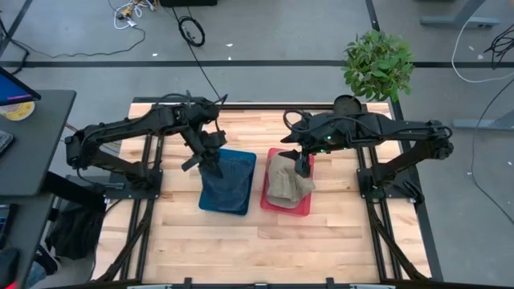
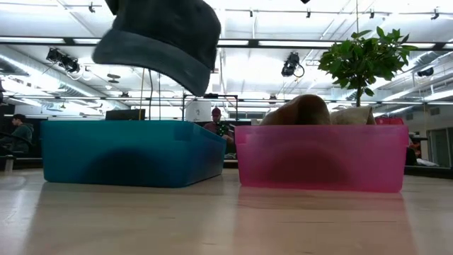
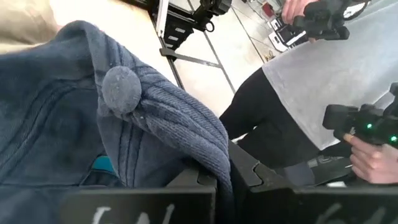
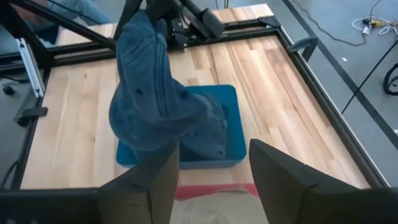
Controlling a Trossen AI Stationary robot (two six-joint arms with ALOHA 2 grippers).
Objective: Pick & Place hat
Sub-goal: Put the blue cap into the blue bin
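Now holds the blue hat (image 1: 223, 172) aloft over the blue bin (image 2: 131, 152), left gripper (image 1: 210, 152) clamped on its cloth. Risks draping across the rim if released off-centre. Right gripper (image 4: 208, 180) half open, above the pink bin (image 2: 322, 157).

The space above the blue bin (image 1: 227, 183) is taken up by a hanging blue hat (image 2: 159, 39). Right of the blue bin, a narrow gap is left before the pink bin (image 1: 287, 197), which is filled by a tan hat (image 1: 287, 180).
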